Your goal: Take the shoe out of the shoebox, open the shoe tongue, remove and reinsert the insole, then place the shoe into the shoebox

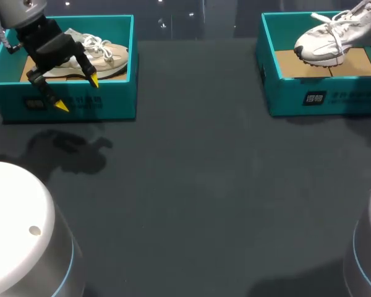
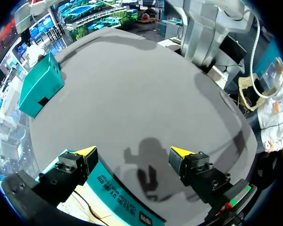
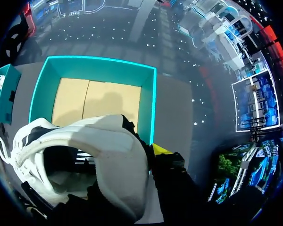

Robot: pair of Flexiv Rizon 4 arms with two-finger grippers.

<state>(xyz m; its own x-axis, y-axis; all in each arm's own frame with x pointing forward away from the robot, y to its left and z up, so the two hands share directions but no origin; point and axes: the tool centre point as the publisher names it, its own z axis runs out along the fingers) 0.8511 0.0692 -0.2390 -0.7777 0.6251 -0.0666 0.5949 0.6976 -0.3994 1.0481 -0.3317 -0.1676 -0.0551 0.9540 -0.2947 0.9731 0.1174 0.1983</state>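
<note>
A white shoe [image 1: 324,40] hangs tilted over the right teal shoebox [image 1: 321,96], toe down and heel raised toward the view's right edge. In the right wrist view my right gripper [image 3: 148,153] is shut on the heel collar of the white shoe [image 3: 108,150]. Only one yellow fingertip [image 3: 160,149] shows, outside the collar. Below it lies the box's [image 3: 101,63] bare cardboard floor. My left gripper [image 1: 78,93] hangs open over the front wall of the left teal shoebox [image 1: 111,102], holding nothing. A beige shoe [image 1: 108,55] lies inside that box.
From the left wrist, the left gripper [image 2: 133,151] spans the left box's front wall [image 2: 118,188], with the right box [image 2: 40,84] far across the dark table [image 1: 191,185]. Two white round arm bases [image 1: 15,229] stand at the near corners.
</note>
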